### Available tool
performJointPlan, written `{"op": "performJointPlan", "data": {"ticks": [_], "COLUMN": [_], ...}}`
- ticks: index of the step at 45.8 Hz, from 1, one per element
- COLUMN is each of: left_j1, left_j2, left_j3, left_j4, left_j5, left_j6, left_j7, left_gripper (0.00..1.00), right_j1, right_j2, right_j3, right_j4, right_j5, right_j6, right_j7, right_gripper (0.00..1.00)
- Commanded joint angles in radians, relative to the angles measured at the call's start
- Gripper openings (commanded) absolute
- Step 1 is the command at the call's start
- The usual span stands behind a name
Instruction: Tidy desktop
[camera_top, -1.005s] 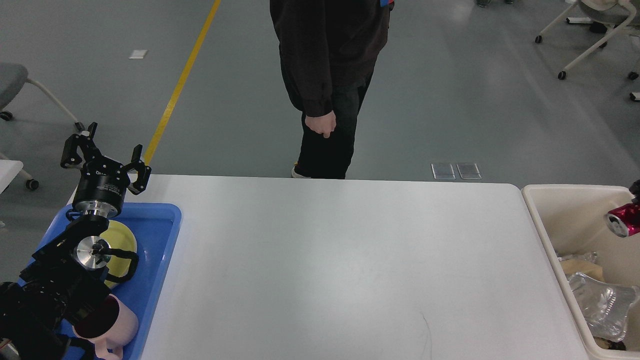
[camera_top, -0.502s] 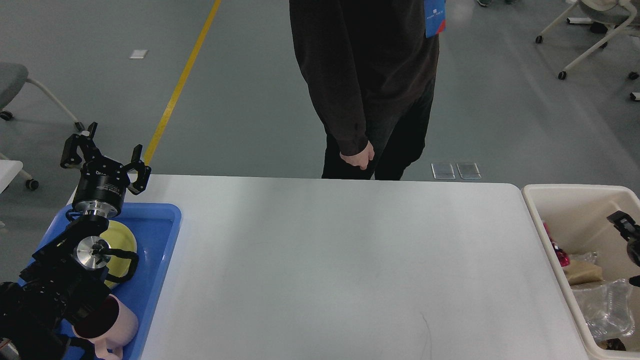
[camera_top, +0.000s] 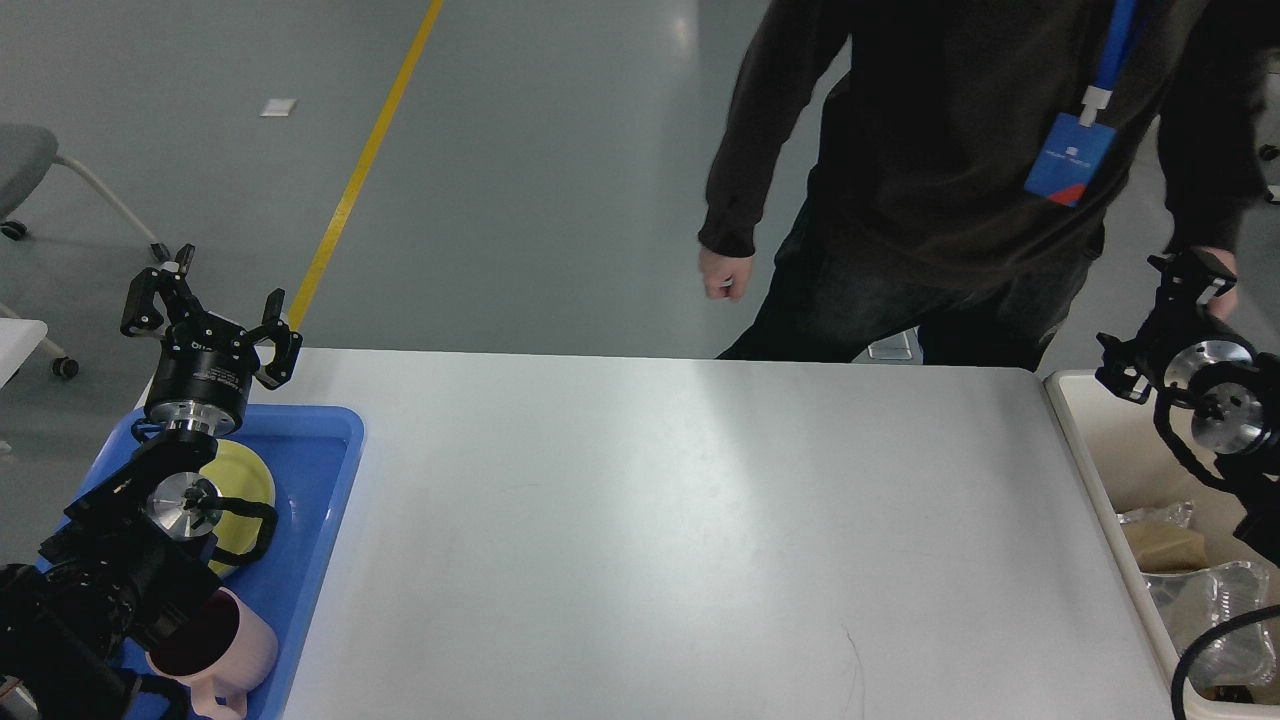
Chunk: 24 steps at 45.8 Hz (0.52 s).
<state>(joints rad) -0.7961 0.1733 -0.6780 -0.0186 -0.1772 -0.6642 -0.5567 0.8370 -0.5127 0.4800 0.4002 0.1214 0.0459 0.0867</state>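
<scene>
Lying between left pincer (camera_top: 205, 300) and right pincer (camera_top: 1165, 310): desktop (camera_top: 700, 540).

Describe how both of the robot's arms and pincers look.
Both arms are black with silver metal joint discs and black cables looping alongside. The left pincer has two black fingers on a black cylindrical wrist with small white lettering and a silver ring. The right pincer looks similarly black.

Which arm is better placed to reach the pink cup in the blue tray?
Probably left: the left gripper hovers by the blue tray, jaws open; the right gripper is far across the desktop, by the bin.
</scene>
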Motion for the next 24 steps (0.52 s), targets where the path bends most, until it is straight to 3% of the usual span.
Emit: {"op": "performJointPlan", "data": {"ticks": [1,5,9,24], "left_j1": [0.0,0.0,0.0,0.0], "left_j2": [0.0,0.0,0.0,0.0], "left_j3": [0.0,0.0,0.0,0.0], "left_j4": [0.0,0.0,-0.001,-0.001], "left_j5": [-0.001,0.001,-0.001,0.001], "left_j6": [0.0,0.0,0.0,0.0], "left_j7": [0.0,0.0,0.0,0.0], "left_gripper": [0.96,0.96,0.96,0.96], "right_j1": [-0.044,-0.062,-0.091,-0.243], "right_j2": [0.0,0.002,0.017,0.069], "right_j3": [0.068,0.088,0.115,0.325], "right_j4": [0.104,0.138,0.16,0.256], "right_j5": [0.0,0.0,0.0,-0.017], "right_j6": [0.002,0.003,0.009,0.083], "right_j7": [0.191,0.293,0.353,0.37], "right_gripper": [1.0,1.0,1.0,1.0]}}
